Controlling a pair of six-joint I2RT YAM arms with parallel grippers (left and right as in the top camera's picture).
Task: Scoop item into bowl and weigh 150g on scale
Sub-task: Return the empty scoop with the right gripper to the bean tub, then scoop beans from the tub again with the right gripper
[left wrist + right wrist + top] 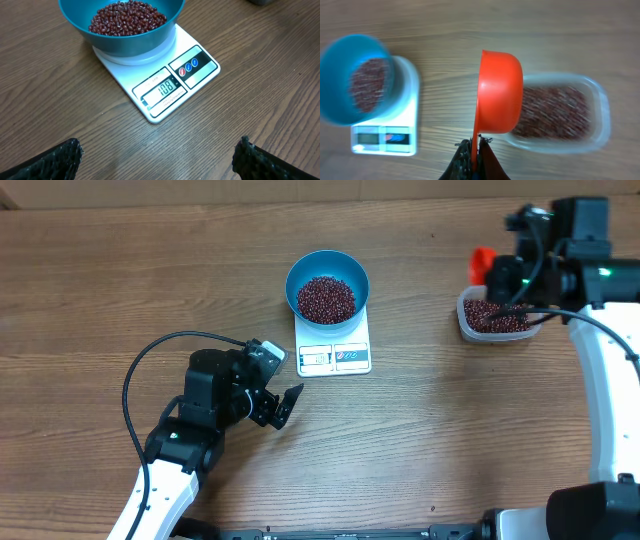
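The light blue bowl (300, 265) stands on the white scale (335, 358) and holds a heap of dark red beans (326, 299). In the left wrist view the scale's display (167, 87) reads 108. My left gripper (285, 402) is held open above the table just left of the scale and in front of it, with nothing between its fingers (55, 162). My right gripper (476, 142) is shut on the handle of an orange scoop (500, 90). The scoop is turned on its side over the left end of a clear tub (600, 100) of beans (555, 112).
The clear tub (463, 320) sits at the far right, well apart from the scale. A black cable (150, 360) loops left of the left arm. The right wrist view is blurred.
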